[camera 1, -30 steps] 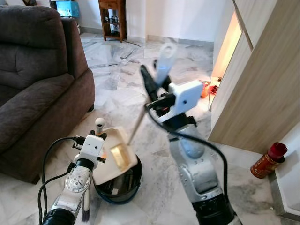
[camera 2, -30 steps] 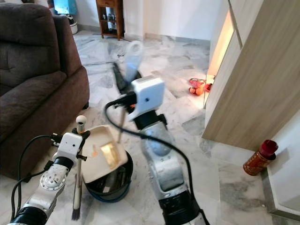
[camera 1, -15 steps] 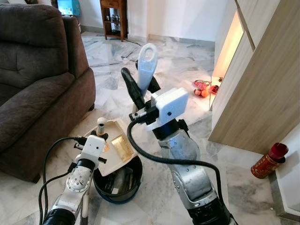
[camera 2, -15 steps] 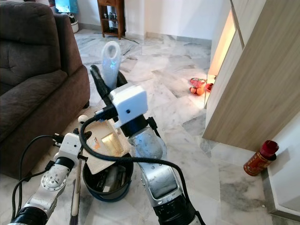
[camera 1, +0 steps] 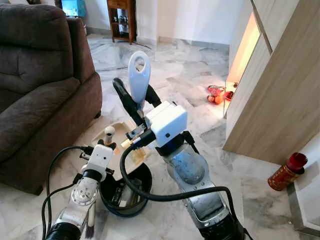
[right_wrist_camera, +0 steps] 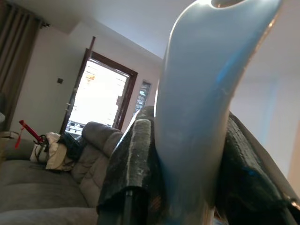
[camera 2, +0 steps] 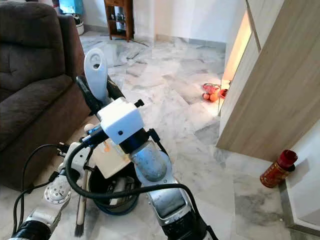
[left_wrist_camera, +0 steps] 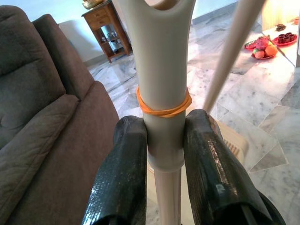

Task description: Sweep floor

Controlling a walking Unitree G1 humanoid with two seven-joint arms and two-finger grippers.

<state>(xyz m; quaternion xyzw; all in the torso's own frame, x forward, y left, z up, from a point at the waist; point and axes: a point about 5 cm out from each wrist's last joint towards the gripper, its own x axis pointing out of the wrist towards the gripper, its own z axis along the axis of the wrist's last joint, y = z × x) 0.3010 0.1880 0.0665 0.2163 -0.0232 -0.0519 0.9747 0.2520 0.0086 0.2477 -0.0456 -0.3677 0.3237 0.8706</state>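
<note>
Bin in front of the robot, sofa to its left, cabinet to its right.

The bin (camera 1: pixel 125 195) sat on the floor (camera 1: pixel 200 75) between the two arms, with the dustpan (camera 2: pixel 112 157) over its rim. The sofa (camera 1: pixel 40 85) stood just left of the bin. The cabinet (camera 1: pixel 275 85) rose on the right, a bottle (camera 1: pixel 285 172) on the floor before it. A shelf unit (camera 1: pixel 120 20) stood far behind, and a tray of fruit (camera 1: pixel 217 95) lay by the cabinet's far end.

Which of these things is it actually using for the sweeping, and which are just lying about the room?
In use:
dustpan handle, in the right pincer
brush handle, in the left pincer
dustpan
black bin

Just lying about:
brown sofa
red canister
wooden side table
</note>
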